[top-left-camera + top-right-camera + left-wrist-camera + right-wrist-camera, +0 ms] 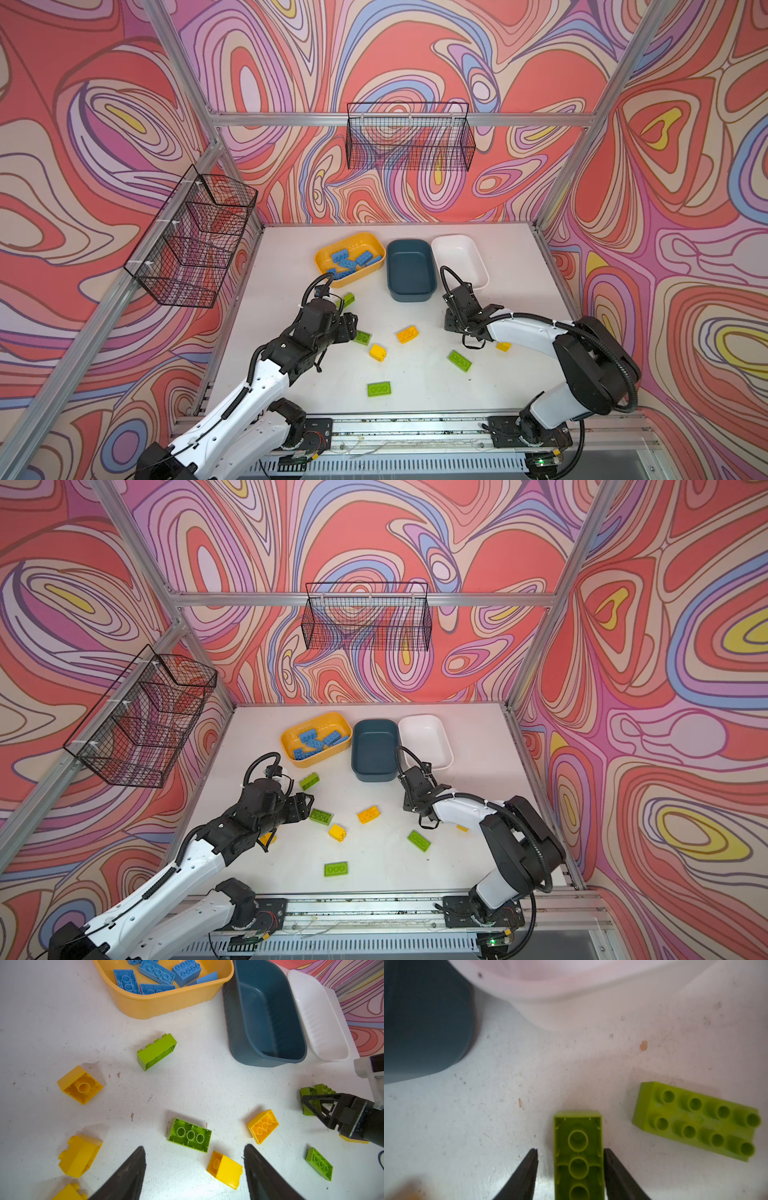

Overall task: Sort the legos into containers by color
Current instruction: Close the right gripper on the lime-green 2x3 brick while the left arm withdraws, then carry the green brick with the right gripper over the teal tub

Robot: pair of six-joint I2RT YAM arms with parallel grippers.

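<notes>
Upturned green brick (578, 1159) is straddled by right jaws, not yet clamped, one side touched; could be twisted out on closing; left jaws apart.

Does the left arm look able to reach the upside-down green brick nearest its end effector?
Probably yes: the left end effector is open, the green brick lies just ahead, though a yellow brick sits close beside.
</notes>
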